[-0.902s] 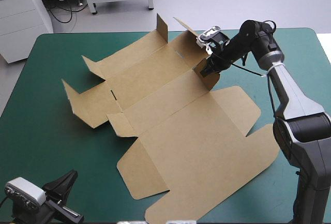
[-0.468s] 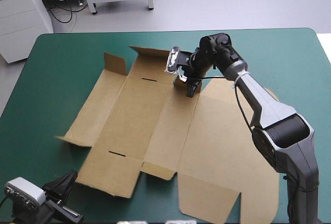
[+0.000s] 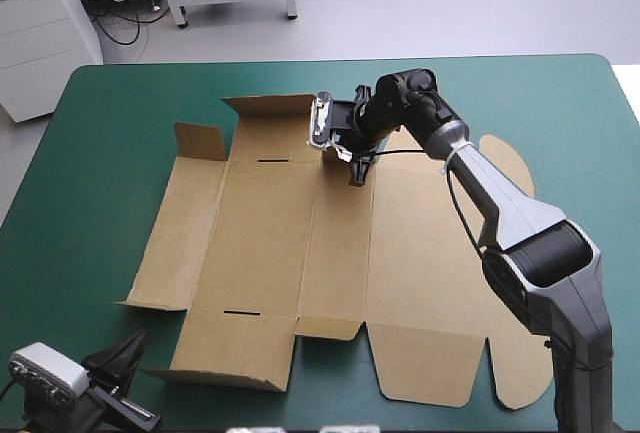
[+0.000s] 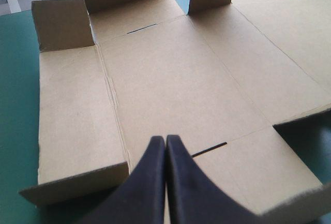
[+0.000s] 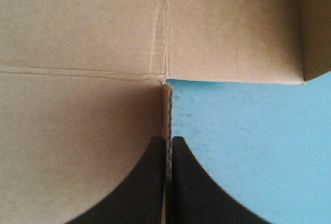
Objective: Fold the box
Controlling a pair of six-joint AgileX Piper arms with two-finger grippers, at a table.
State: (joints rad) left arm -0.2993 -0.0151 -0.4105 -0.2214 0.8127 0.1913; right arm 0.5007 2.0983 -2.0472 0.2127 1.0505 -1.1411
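The box (image 3: 290, 243) is spread almost flat on the teal-green cover (image 3: 100, 173). One raised far flap (image 4: 207, 1) is pinched edgewise by the right gripper (image 5: 166, 142), with the sheet lying ahead of its tips. The near edge is faced by the left gripper (image 4: 165, 142), which is pressed together and empty.

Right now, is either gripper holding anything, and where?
The right gripper pinches the box by a small raised flap on its far edge; the left gripper holds nothing.

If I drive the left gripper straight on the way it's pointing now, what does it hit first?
Most likely the box: its flat middle panel lies right ahead of the shut left gripper, near a narrow slit. How high the fingertips sit above the board is unclear.
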